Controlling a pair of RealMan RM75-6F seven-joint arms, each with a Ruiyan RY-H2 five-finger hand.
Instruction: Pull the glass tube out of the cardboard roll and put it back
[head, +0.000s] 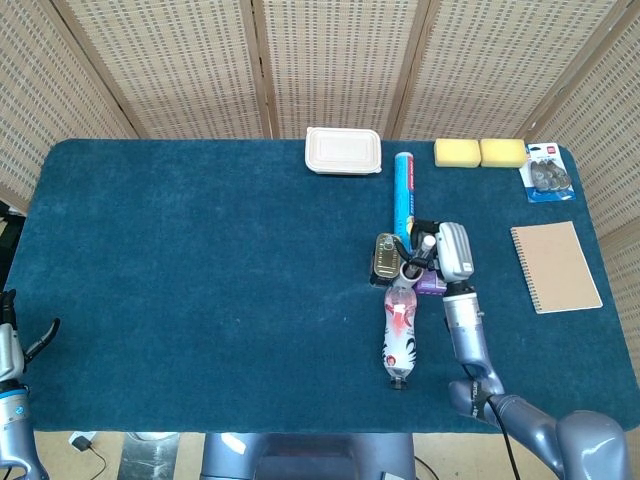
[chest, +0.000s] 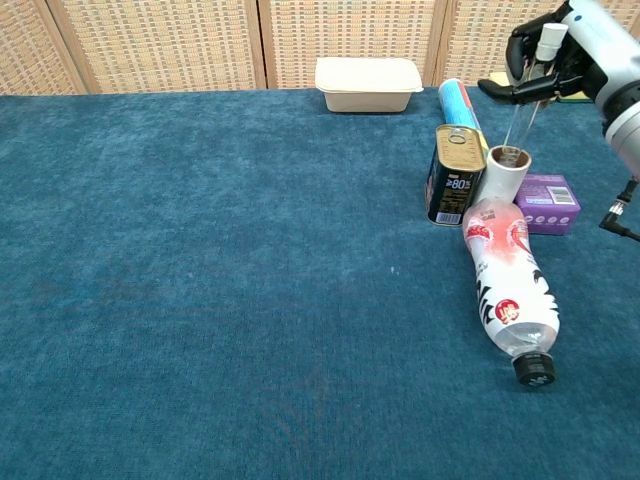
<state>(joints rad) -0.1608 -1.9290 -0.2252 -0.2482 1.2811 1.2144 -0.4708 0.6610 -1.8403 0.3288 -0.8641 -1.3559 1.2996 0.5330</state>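
The right hand (chest: 560, 55) has its fingers clamped on the top of the glass tube (chest: 522, 110), whose lower end hangs just above the upright cardboard roll (chest: 503, 176). Tilting it could tip the roll against the can (chest: 453, 172) or bottle (chest: 510, 280).

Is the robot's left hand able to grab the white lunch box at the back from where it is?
Probably not. The left hand sits off the table's near left corner, while the white lunch box lies at the far edge, right of the middle. Nothing blocks the blue table between them; it just looks too far.
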